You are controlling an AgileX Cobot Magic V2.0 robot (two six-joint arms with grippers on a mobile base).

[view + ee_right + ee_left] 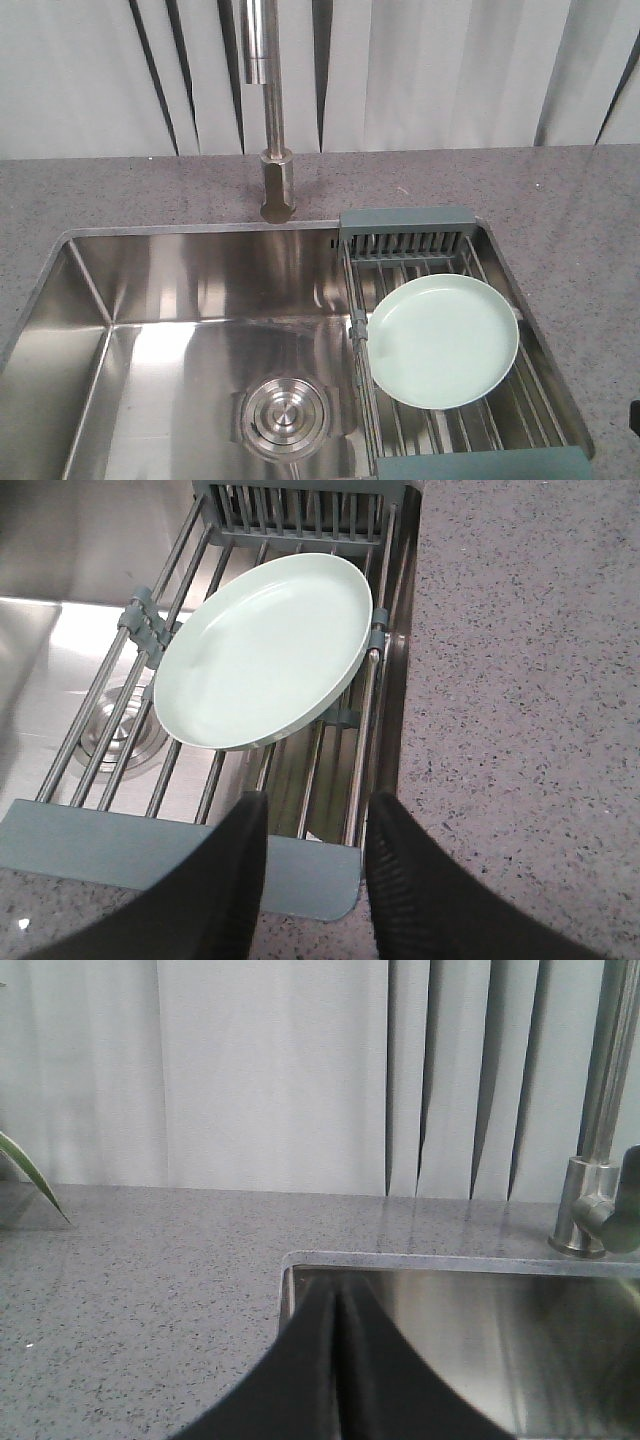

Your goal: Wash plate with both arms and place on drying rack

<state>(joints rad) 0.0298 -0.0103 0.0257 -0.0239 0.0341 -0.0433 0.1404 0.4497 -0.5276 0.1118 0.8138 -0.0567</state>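
Only left wrist shows shut fingers.

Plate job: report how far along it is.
Done or not begun: cannot tell. The mint-green plate lies flat on the drying rack over the sink, with no water or suds visible. In hand: nothing. The right gripper is open above the rack's near end, apart from the plate; the left gripper looks shut over the sink's corner. If unwashed, lifting, rinsing and racking all remain.
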